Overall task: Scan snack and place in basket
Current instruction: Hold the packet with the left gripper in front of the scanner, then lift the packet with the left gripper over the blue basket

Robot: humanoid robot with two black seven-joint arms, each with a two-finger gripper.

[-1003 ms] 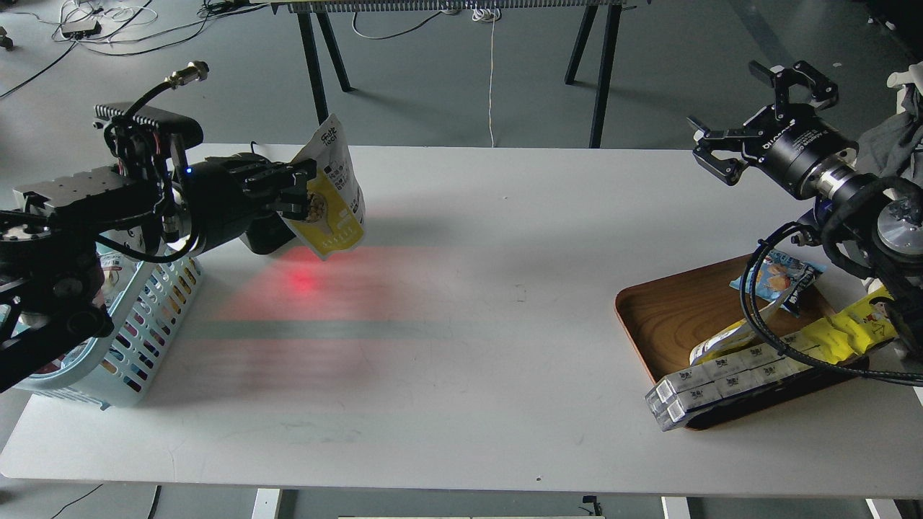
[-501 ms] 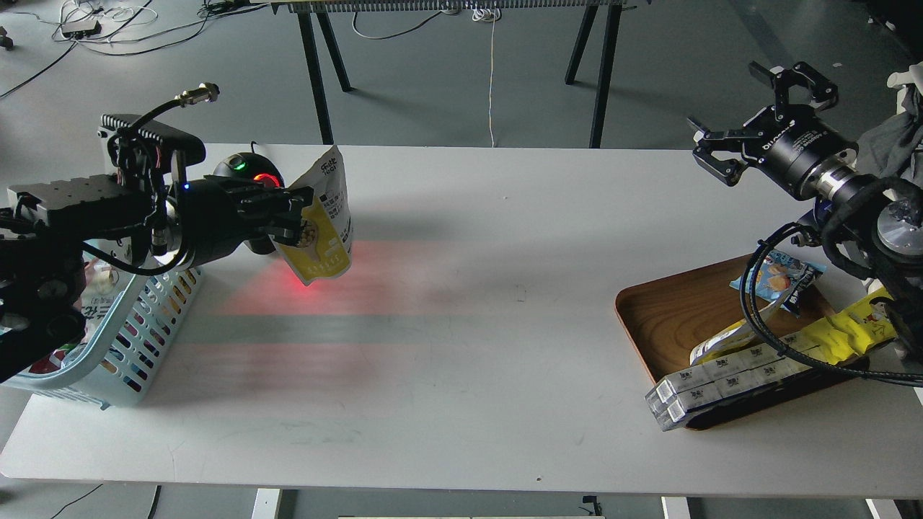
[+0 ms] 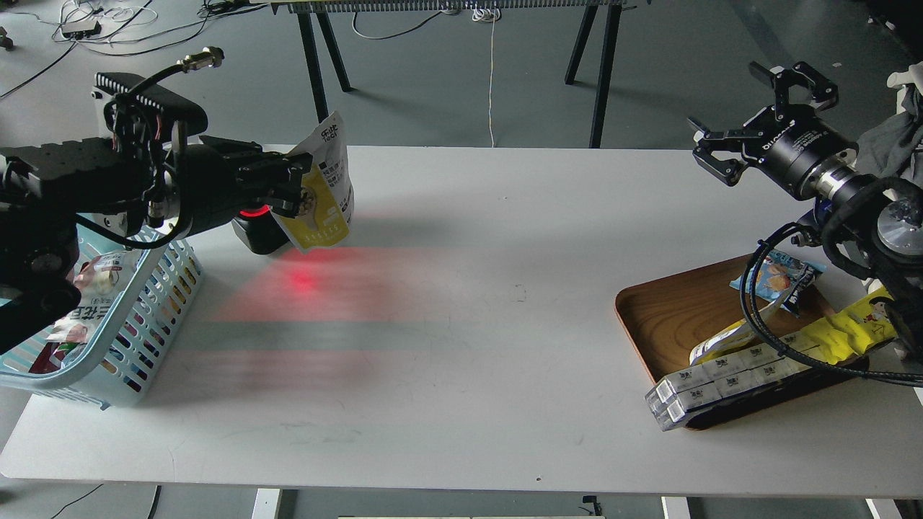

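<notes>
White table (image 3: 505,303), yellow snack (image 3: 326,189) (text unreadable)

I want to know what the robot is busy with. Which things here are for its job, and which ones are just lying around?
For the job:
- small yellow stand-up pouch, pinched in the left gripper
- black scanner casting red light on the table
- light blue slotted plastic basket

Just lying about:
- brown wooden tray
- blue snack packet
- long yellow cartoon-face packet
- white boxes
- right gripper, open and empty
</notes>
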